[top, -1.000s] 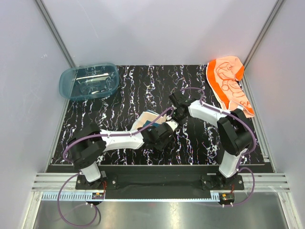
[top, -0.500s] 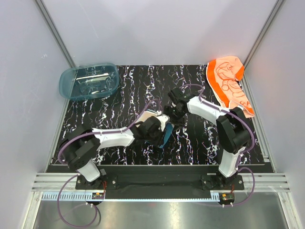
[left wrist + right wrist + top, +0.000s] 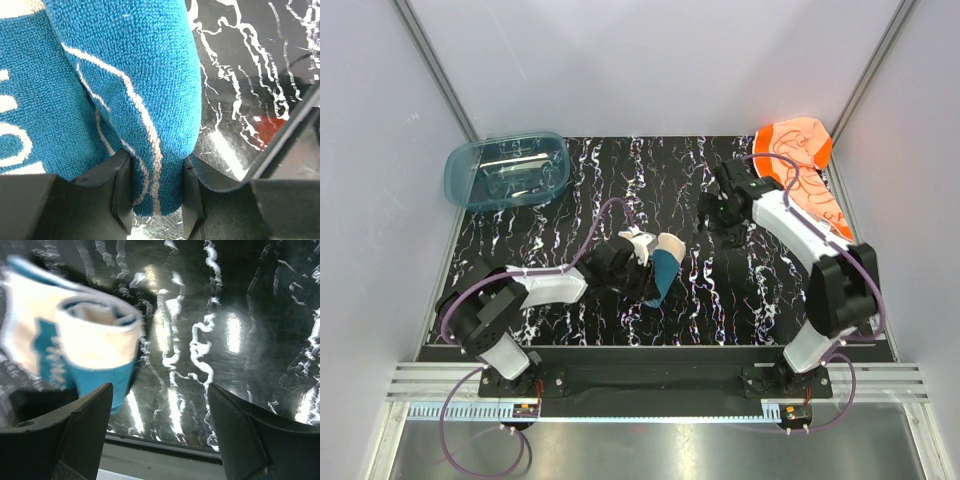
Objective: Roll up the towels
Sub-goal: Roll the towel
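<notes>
left gripper [image 3: 156,196]: clamped on a fold of the teal towel.
teal towel [image 3: 660,272]: mid-table; soft, light, floppy terry, likely to sag, so pinch across the doubled fold.
right gripper [image 3: 160,426]: fingers apart, empty.
orange towel [image 3: 798,172]: crumpled at the far right; take by a hem.

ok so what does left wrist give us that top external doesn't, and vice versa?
Left wrist only: the left gripper shut on a fold of the teal towel, with its pile and cream lines up close.
Top external only: the bin at far left, the orange towel at far right, and the right arm, apart from the teal towel.
Both: the teal towel and the table.
</notes>
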You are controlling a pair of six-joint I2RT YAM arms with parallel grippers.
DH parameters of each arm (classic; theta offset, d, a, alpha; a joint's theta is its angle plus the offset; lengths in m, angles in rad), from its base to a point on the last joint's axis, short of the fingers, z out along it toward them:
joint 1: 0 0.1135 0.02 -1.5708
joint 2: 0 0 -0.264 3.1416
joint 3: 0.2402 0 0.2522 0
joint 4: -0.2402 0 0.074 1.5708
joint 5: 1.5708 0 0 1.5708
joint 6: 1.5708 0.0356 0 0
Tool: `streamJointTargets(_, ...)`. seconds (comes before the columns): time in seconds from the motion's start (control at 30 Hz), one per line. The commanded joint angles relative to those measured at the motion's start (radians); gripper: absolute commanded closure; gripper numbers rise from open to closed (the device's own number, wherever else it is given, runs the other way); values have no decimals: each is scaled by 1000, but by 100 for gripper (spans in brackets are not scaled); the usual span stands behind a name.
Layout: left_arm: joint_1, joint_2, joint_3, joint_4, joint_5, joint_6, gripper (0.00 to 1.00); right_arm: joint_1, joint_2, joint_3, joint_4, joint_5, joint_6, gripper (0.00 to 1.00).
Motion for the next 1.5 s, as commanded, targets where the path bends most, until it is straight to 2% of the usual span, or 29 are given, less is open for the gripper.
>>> streamJointTargets(0.0, 30, 35, -38, -33, 118, -46, 79, 13, -162, -115, 126, -103, -14, 16)
streamJointTargets(0.2, 76, 41, -31, 12, 221, -114, 79, 13, -325, -350, 357, -222, 65, 15)
streamJointTargets(0.43, 136, 62, -46, 93, 358, -210, 80, 16, -340, -493, 556, -349, 113, 12)
streamJointTargets(0.63, 170, 104, -78, 219, 451, -290, 79, 42, -287, -586, 824, -408, 174, 8)
streamJointTargets(0.77, 188, 134, -92, 300, 500, -338, 78, 98, -173, -569, 872, -357, 177, 7)
streamJointTargets(1.03, 203, 133, -92, 305, 519, -353, 77, 129, -17, -591, 1016, -316, 239, 9)
streamJointTargets(1.13, 205, 131, -95, 305, 522, -353, 77, 131, 5, -608, 1076, -312, 262, 19)
streamJointTargets(1.2, 205, 139, -97, 311, 522, -354, 75, 140, 20, -615, 1104, -305, 277, 30)
streamJointTargets(1.23, 203, 141, -95, 311, 522, -356, 72, 143, 23, -618, 1116, -297, 280, 44)
streamJointTargets(1.3, 203, 139, -94, 308, 520, -356, 68, 152, 25, -620, 1115, -282, 286, 55)
streamJointTargets(1.33, 203, 134, -92, 299, 507, -351, 63, 154, 26, -617, 1090, -276, 288, 63)
streamJointTargets(1.37, 203, 113, -83, 250, 493, -341, 51, 155, 20, -608, 1067, -260, 285, 64)
streamJointTargets(1.43, 203, 81, -69, 169, 420, -290, 39, 160, 11, -594, 971, -236, 273, 67)
streamJointTargets(1.47, 203, 43, -45, 68, 387, -267, 34, 164, 0, -574, 934, -207, 256, 69)
